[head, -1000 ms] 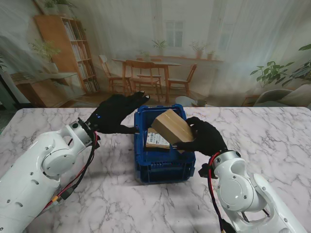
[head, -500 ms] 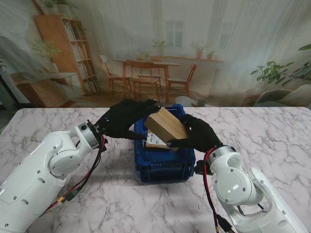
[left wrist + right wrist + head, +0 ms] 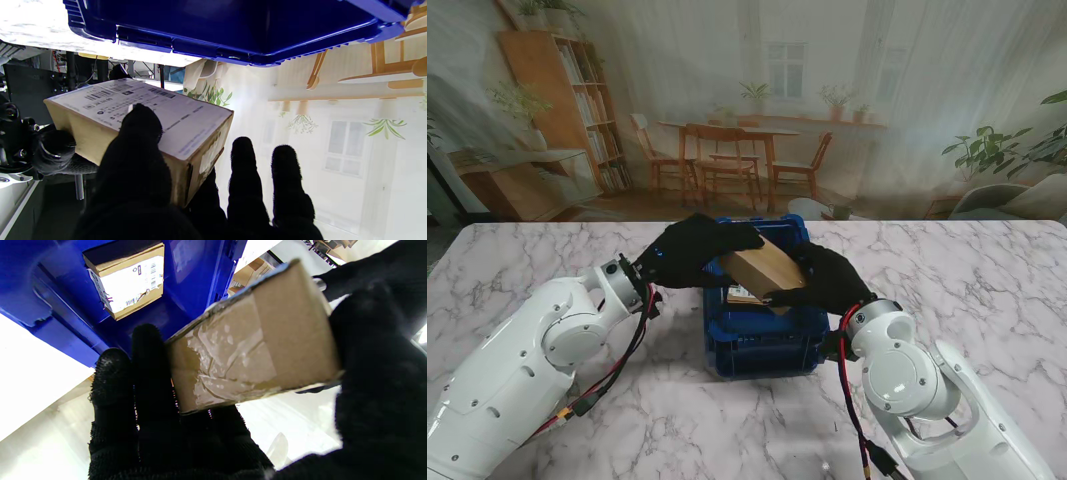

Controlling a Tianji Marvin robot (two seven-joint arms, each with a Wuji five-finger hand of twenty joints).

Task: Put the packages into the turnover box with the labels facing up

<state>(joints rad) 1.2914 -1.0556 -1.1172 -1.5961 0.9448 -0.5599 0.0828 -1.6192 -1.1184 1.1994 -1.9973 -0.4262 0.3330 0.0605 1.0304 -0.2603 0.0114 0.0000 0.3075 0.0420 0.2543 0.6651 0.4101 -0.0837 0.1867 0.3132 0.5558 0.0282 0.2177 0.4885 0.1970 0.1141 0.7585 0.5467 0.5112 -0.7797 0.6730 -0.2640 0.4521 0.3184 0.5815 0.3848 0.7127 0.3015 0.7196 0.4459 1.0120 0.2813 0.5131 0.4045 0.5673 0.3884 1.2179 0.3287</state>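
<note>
We grip the cardboard package (image 3: 765, 268) in the right hand (image 3: 827, 281), left hand closing around its other end, above the blue turnover box (image 3: 762, 340) because its label (image 3: 146, 110) faces downward and needs turning.

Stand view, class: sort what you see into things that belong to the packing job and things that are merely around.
Belongs to the job:
held package
package already in the box
blue turnover box
left hand
right hand

Merely around:
marble table
room backdrop
</note>
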